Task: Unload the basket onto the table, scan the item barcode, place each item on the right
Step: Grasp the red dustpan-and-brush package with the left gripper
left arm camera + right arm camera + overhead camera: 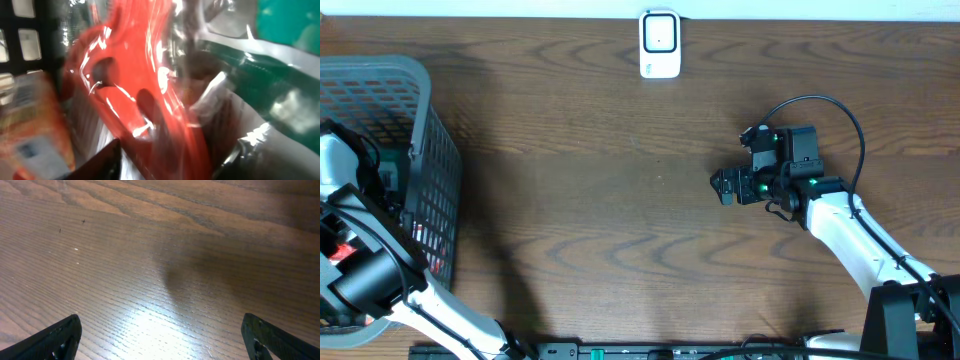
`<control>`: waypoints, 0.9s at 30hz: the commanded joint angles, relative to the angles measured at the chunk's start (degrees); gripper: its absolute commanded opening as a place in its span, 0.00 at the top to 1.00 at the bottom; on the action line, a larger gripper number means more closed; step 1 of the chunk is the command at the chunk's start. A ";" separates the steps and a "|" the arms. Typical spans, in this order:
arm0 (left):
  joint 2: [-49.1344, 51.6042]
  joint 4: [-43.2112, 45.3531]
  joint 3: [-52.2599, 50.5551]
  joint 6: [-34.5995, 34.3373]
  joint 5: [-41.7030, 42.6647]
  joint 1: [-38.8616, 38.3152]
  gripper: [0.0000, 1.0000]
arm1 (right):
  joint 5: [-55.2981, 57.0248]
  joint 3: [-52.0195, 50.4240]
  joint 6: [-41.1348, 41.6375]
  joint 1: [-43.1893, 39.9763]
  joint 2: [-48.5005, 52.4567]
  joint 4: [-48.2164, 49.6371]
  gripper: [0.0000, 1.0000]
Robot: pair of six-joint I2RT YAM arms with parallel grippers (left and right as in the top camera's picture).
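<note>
Up close, my left pincer (167,161) faces a glossy red plastic packet (145,85), but its grip is too blurred to tell. Overhead shows it inside the grey mesh basket (432,130). My right pincer (723,186) gapes empty over the brown wooden table (590,210), and a small white scanner (660,44) stands beyond.

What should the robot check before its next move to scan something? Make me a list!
1. Left gripper is down inside the basket: ok.
2. Left gripper has a firm hold on the red shiny packet: cannot tell, the wrist picture is blurry.
3. Barcode on the packet can be seen: cannot tell.
4. Right gripper is open and empty above the table: ok.
5. White scanner stands uncovered at the table's far edge: ok.
</note>
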 commanded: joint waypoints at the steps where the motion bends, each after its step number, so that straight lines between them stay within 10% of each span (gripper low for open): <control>1: 1.99 -0.42 -1.05 0.04 0.11 0.42 0.63 | -0.68 -0.37 -0.68 0.55 0.37 0.15 0.01; 27: -1.97 -0.11 4.31 1.16 6.01 -0.70 0.75 | -0.66 -0.37 -0.68 0.55 0.37 0.22 0.01</control>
